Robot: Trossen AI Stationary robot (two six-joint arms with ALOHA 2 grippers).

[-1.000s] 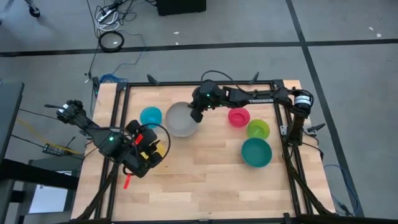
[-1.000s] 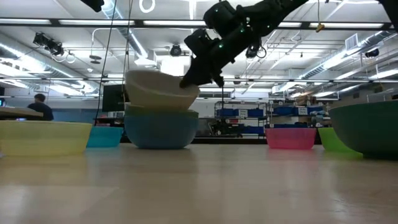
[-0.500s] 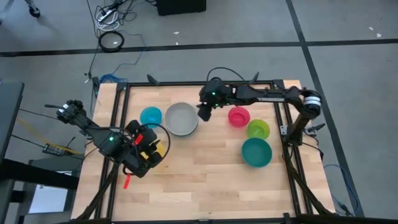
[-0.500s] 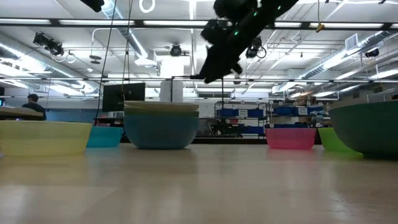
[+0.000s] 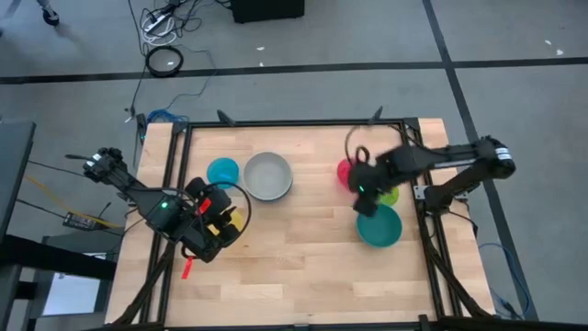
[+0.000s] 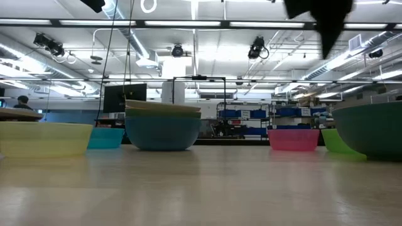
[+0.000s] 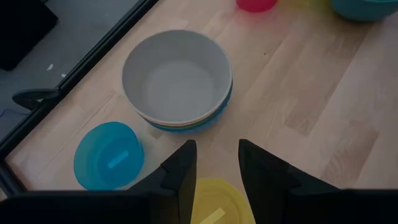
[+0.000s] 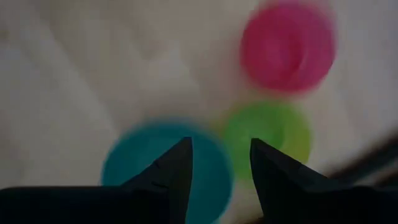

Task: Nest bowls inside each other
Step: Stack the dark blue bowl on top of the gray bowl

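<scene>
A grey-white bowl (image 5: 268,175) sits nested in a blue bowl (image 6: 163,133) at the table's middle back. A cyan bowl (image 5: 222,172) stands left of them. The yellow bowl (image 7: 214,200) lies below my left gripper (image 7: 217,155), which hangs open above the table's left side. At the right stand the pink bowl (image 5: 347,170), the lime bowl (image 5: 388,194) and the teal bowl (image 5: 379,227). My right gripper (image 5: 363,195) hovers open above these three, pointing down, with nothing between its fingers (image 8: 221,152).
A black frame (image 5: 294,123) runs along the table's back and sides. Bare wood lies across the near half of the table (image 5: 303,276). Cables and a dark box lie on the floor beyond the far edge.
My right gripper has let go of the grey-white bowl's rim; the bowl, tilted before, has dropped level into the blue bowl. The gripper has then risen and swung fast toward the table's right edge, tipping to point down over the pink, lime and teal bowls.
</scene>
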